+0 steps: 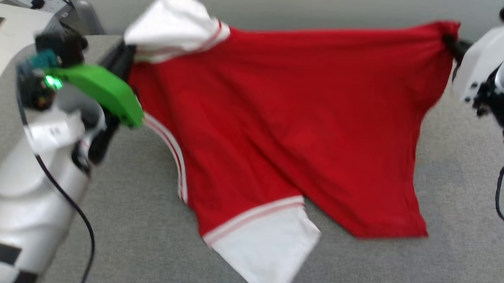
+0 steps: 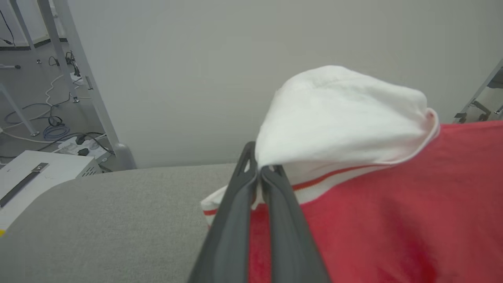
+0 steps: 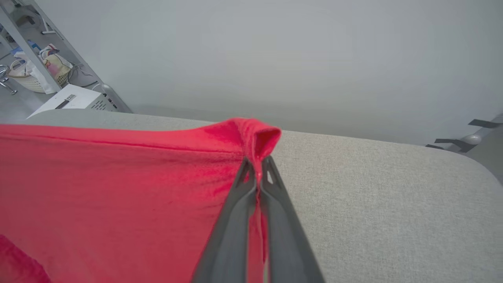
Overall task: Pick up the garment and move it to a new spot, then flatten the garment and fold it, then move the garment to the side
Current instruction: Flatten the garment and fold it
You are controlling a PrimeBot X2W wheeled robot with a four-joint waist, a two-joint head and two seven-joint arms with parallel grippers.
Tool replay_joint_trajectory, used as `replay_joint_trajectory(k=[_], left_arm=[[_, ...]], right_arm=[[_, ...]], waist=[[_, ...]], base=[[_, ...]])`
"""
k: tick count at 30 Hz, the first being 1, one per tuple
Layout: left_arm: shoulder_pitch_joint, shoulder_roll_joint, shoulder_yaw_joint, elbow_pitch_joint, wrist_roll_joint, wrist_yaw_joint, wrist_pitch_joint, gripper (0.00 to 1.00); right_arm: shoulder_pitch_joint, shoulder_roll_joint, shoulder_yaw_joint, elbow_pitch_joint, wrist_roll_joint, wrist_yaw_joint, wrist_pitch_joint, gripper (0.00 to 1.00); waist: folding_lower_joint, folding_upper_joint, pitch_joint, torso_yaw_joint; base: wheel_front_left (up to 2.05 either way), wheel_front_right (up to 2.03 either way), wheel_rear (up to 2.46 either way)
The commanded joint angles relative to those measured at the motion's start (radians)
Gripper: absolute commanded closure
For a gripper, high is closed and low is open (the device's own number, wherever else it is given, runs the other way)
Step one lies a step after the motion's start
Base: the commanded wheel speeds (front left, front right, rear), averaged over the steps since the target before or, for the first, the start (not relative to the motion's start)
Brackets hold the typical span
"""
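Observation:
The garment (image 1: 278,117), a red jersey with white striped-trim sleeves, hangs stretched between my two grippers above the grey table, its lower part and one white sleeve (image 1: 268,248) resting on the cloth surface. At the upper left my left gripper (image 1: 126,57) is shut on the shoulder seam beside the other white sleeve (image 1: 174,25). In the left wrist view its fingers (image 2: 257,173) pinch the fabric under that sleeve (image 2: 346,114). My right gripper (image 1: 448,39) is shut on a red corner of the garment at the upper right. The right wrist view shows the pinched hem corner (image 3: 257,135).
A grey padded table (image 1: 442,260) lies under the garment, with bare surface at the front and right. A white box (image 1: 5,37) sits off the table's far left corner. A pale wall stands behind the table; cables and metal legs are on the floor at left (image 2: 51,118).

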Motion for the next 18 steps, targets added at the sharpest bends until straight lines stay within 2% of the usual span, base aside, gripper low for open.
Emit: replay_joint_trajectory(k=[1,11,18], left_arm=[[-0.076,0.017,0.007,0.033,0.012,-0.008,0.000,1.00],[-0.560,0.033,0.024,0.247,0.111,-0.038,-0.046,1.00],[-0.793,0.030,0.026,0.352,0.147,-0.054,-0.082,1.00]], right_arm=[[-0.044,0.004,-0.017,0.011,-0.027,-0.001,-0.024,1.00],[-0.387,0.018,-0.142,0.065,-0.180,-0.001,-0.152,1.00],[-0.583,0.030,-0.184,0.119,-0.255,-0.001,-0.222,1.00]], waist=[[0.0000,0.0000,0.037,-0.021],[0.0000,0.0000,0.222,-0.049],[0.0000,0.0000,0.348,-0.058]], base=[[0.00,0.00,0.00],[0.00,0.00,0.00],[0.00,0.00,0.00]])
